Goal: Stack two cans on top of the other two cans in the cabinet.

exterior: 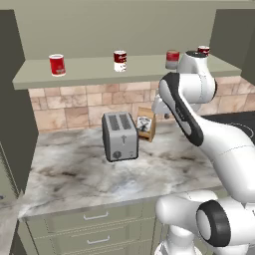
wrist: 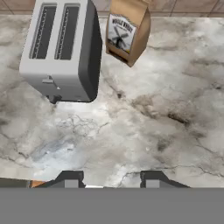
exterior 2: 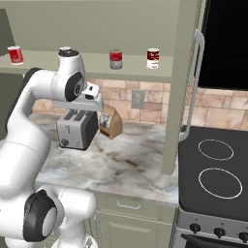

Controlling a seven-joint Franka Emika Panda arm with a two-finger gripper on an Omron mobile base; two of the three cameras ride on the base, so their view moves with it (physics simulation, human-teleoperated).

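Note:
Four small cans stand apart along the open beige-green cabinet shelf (exterior: 89, 74). An almost all-red can (exterior: 57, 64) (exterior 2: 15, 54) is at the left end. A can (exterior: 120, 61), dark red over white, stands mid-shelf; in the right base view my arm hides most of it. Further right is a dark red and greyish can (exterior: 172, 59) (exterior 2: 115, 59). A red and white can (exterior 2: 153, 58) is at the right end. My gripper (wrist: 111, 180) hangs open above the marble counter, well below the shelf, pointing down with nothing between its fingers.
A silver toaster (exterior: 119, 135) (wrist: 61, 48) and a brown coffee bag (exterior: 146, 123) (wrist: 129, 30) sit on the counter (wrist: 144, 122) under my hand. A black stove (exterior 2: 218, 169) lies to the right past a cabinet side panel (exterior 2: 177, 87). Drawers (exterior: 94, 216) run below.

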